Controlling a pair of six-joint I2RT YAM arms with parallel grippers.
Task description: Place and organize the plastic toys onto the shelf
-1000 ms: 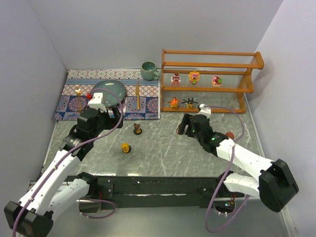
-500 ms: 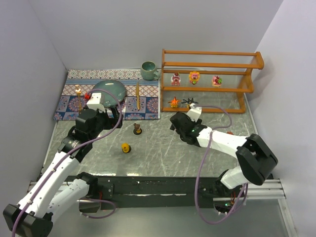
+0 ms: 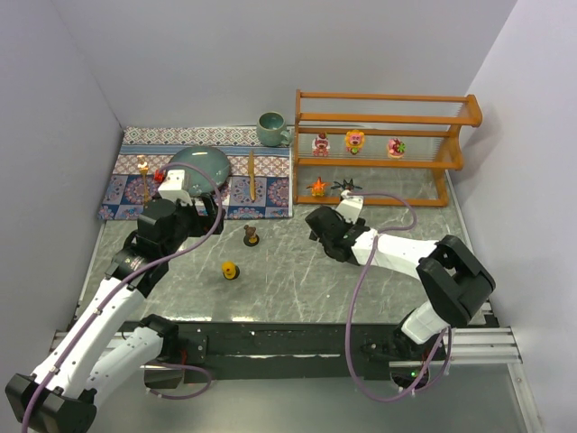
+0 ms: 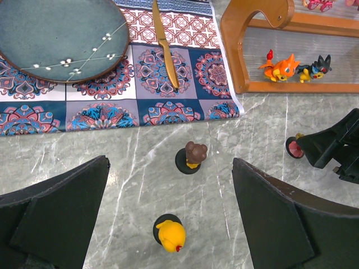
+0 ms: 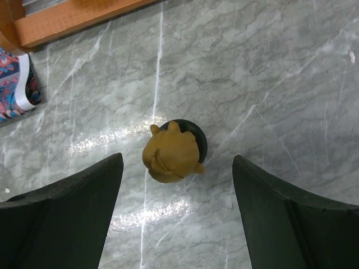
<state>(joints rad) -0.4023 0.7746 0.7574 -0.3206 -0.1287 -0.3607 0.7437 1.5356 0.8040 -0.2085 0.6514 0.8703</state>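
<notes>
Plastic toys: the top view has five on the shelf (image 3: 383,96). The pink bear (image 3: 320,144), yellow-orange figure (image 3: 354,141) and second pink figure (image 3: 396,147) are on the middle tier. The orange spiky creature (image 3: 317,187) and dark spiky creature (image 3: 346,186) sit side by side on the bottom tier. On the marble table (image 3: 297,280), left of the shelf: brown figure (image 3: 251,236) and yellow figure (image 3: 231,270), near each other but apart, each on a dark round base.

The top view hides what's under the right gripper (image 5: 177,158); the arm body covers it. The right wrist view shows it: mustard round-headed figure (image 5: 171,159), two small ears, upright on a dark disc, on the table near the shelf's bottom rail. Fingers stand wide either side of it, gaps on both sides, no contact.

The left wrist view catches only an edge there: a round base (image 4: 294,147) with a bit of yellow, poking out beside the right gripper's black body. That view also frames the brown and yellow figures between the left gripper (image 4: 170,161) fingers, which are spread wide and hold nothing. Also there: teal plate (image 4: 56,33) and gold knife (image 4: 165,45) on the patterned mat (image 4: 185,84).
</notes>
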